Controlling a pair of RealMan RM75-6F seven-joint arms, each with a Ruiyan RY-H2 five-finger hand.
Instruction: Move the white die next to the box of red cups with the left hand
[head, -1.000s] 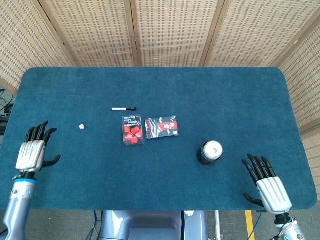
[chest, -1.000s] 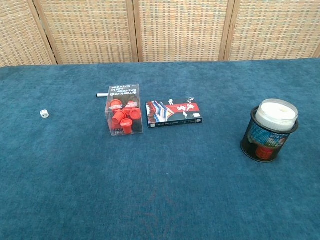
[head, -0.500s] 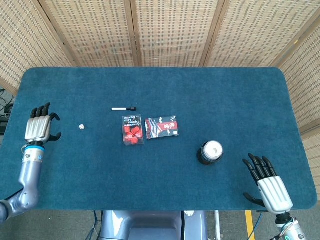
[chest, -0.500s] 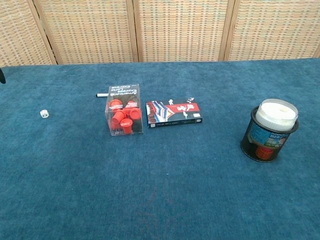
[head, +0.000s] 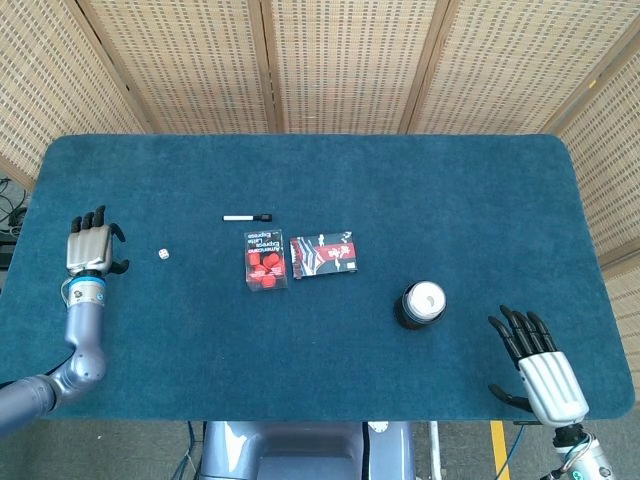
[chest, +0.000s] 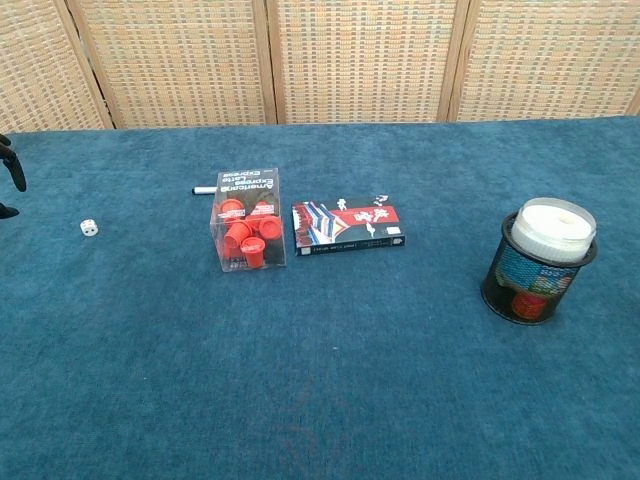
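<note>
The white die (head: 162, 255) (chest: 89, 228) lies on the blue table, well left of the clear box of red cups (head: 266, 261) (chest: 249, 220). My left hand (head: 89, 243) hovers open with fingers spread, a short way left of the die and apart from it. In the chest view only its dark fingertips (chest: 12, 168) show at the left edge. My right hand (head: 540, 366) hovers open near the front right corner, holding nothing.
A black-and-white marker (head: 247, 217) lies just behind the cup box. A flat card box (head: 324, 255) (chest: 348, 226) sits right of it. A black mesh holder with a white-lidded jar (head: 421, 304) (chest: 539, 260) stands further right. Wicker screens close off the back.
My left hand has come down and moved forward toward the die's row, now entering the chest view's left edge. The die, cup box and right hand have stayed put.
</note>
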